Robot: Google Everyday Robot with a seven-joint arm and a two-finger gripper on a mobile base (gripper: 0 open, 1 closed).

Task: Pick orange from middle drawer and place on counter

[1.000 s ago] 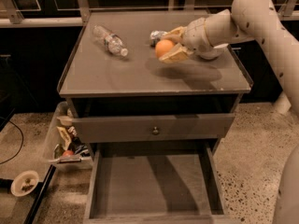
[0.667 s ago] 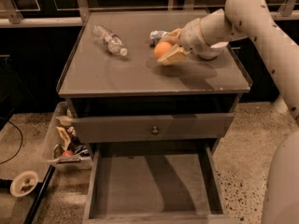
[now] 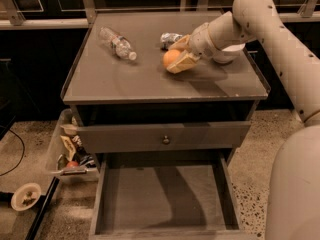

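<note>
- The orange (image 3: 170,57) looks light, firm and smooth; it would likely roll if let go, and is best held across its widest part.
- It sits between the jaws of the gripper (image 3: 176,57), which are clamped on its sides.
- It is low over the middle of the counter (image 3: 125,79); whether it touches, I cannot tell.
</note>
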